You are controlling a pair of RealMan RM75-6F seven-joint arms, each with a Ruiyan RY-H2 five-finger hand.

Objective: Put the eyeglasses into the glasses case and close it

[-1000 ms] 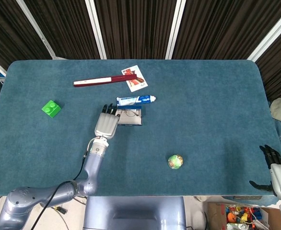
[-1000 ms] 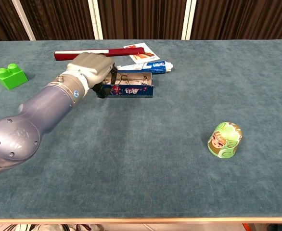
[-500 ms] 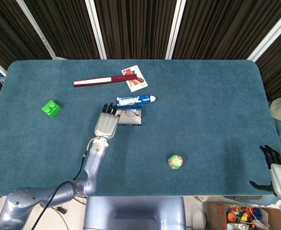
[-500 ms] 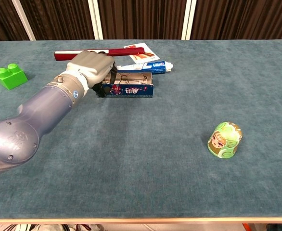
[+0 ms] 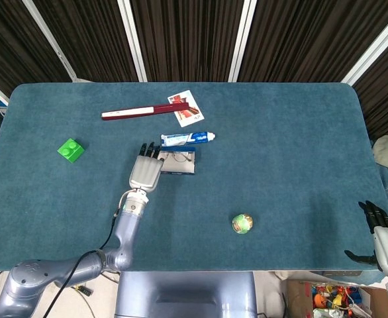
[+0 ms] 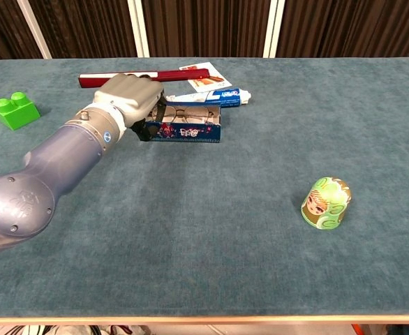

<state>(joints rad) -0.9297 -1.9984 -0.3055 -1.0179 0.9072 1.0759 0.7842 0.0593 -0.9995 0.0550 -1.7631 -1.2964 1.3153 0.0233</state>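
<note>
The blue glasses case lies open near the table's middle, and the eyeglasses rest inside it. My left hand is at the case's left end, with its fingers curled over that end and touching it. That end of the case and the glasses' left side are hidden by the fingers. My right hand hangs off the table's front right corner, fingers apart and holding nothing; the chest view does not show it.
A toothpaste tube lies right behind the case. Farther back are a red and white stick and a card. A green brick sits at the left, a round green doll at the front right.
My left hand has shifted slightly left, and the case has slid a little left with it. The right hand has stayed put.
</note>
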